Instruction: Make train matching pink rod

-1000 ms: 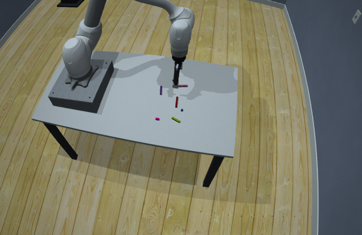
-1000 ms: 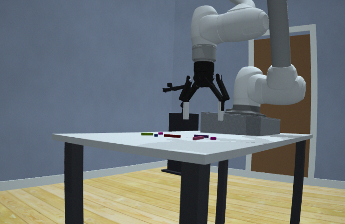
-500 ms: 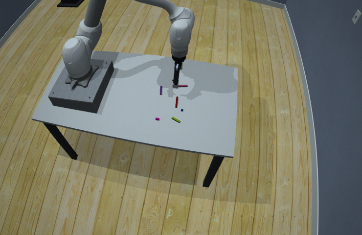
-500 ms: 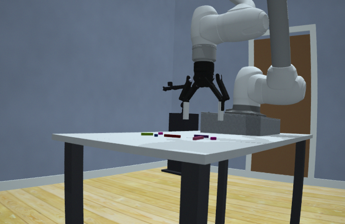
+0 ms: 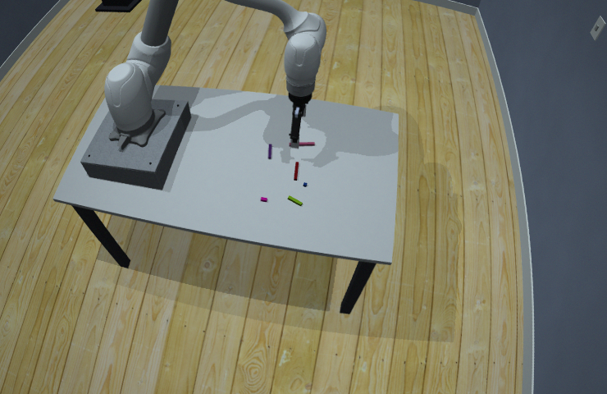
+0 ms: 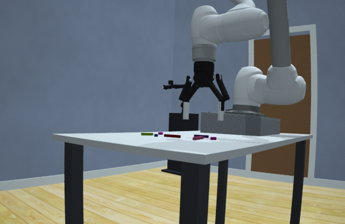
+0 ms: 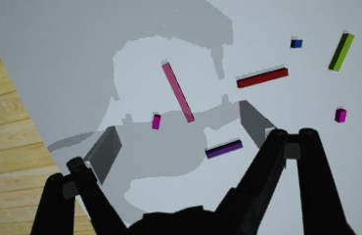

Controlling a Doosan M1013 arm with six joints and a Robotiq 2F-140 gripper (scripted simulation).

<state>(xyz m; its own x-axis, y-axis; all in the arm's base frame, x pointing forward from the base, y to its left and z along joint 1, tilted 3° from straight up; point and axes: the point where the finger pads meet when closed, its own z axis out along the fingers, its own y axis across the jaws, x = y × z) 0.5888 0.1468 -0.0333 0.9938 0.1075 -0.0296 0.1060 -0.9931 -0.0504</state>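
Observation:
My gripper (image 6: pixel 203 115) is wide open and empty, hanging well above the table; it also shows in the wrist view (image 7: pixel 179 139). Below it lie the pink rod (image 7: pixel 177 91), a small magenta rod (image 7: pixel 156 121) and the purple rod (image 7: pixel 224 149), all flat and apart from one another. Farther off lie the red rod (image 7: pixel 262 77), the blue cube (image 7: pixel 296 43), the lime rod (image 7: pixel 340 51) and a second magenta rod (image 7: pixel 340 115). In the top view the gripper (image 5: pixel 294 139) stands over the pink rod's (image 5: pixel 304 144) left end, with the purple rod (image 5: pixel 270 150) to its left.
The arm's grey base block (image 5: pixel 137 144) sits on the table's left part. The table's far edge and the wooden floor (image 7: pixel 13 147) show at the left of the wrist view. The rods are scattered singly, none touching another.

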